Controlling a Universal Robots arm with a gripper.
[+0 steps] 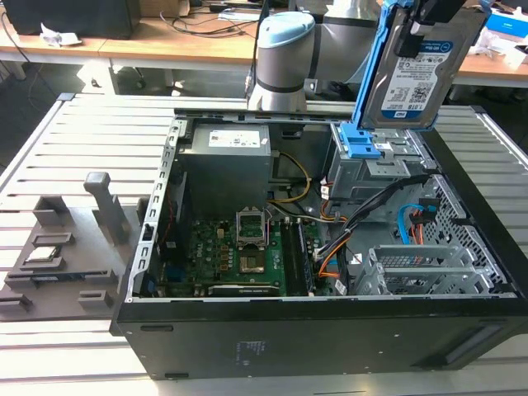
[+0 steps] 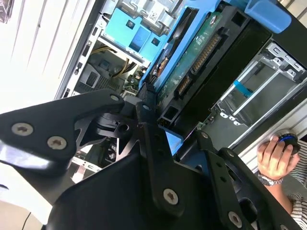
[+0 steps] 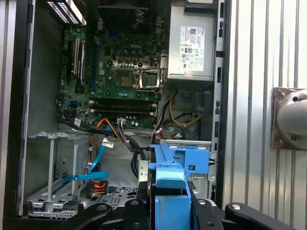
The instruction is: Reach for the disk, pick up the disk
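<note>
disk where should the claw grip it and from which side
By its top end, coming from above: the disk hangs near upright on edge, clear above the case, so that end is free. The claw is shut on it there.

Exterior view angled down on computer case (image 1: 289, 338), wrist views close above

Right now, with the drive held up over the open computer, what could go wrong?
The end effector grips the disk at its top end only, so it may slip and fall onto the drive bay below. A person's hand is near the case; a swing that way could strike it.
</note>
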